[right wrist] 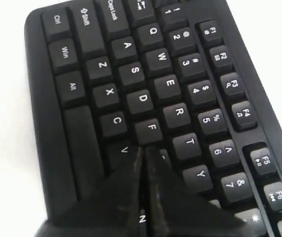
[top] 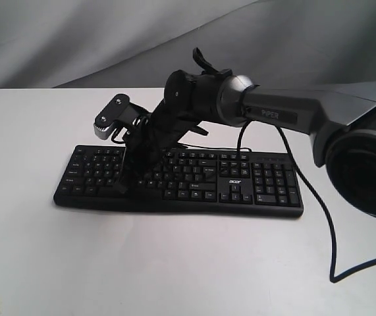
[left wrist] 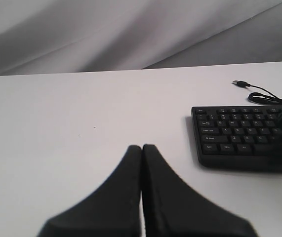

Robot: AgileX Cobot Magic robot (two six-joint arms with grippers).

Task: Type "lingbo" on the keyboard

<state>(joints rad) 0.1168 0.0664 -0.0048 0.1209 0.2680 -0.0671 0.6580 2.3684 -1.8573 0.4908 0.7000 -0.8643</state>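
Observation:
The black keyboard (top: pixel 267 184) lies across the white table (top: pixel 174 263), with its number pad at the right end. My right arm reaches over from the right, and its gripper (top: pixel 126 179) points down onto the left half of the keys. In the right wrist view the right gripper (right wrist: pixel 143 149) is shut with nothing in it, its tips between the V, F and G keys of the keyboard (right wrist: pixel 131 74). My left gripper (left wrist: pixel 141 146) is shut and empty above bare table, well off the Ctrl end of the keyboard (left wrist: pixel 239 133). It does not show in the exterior view.
The keyboard's thin cable ends in a loose USB plug (left wrist: pixel 238 83) on the table behind it. A thick black cable (top: pixel 319 217) hangs from the right arm and loops across the table on the right. A grey cloth backdrop (top: pixel 76 39) stands behind the table.

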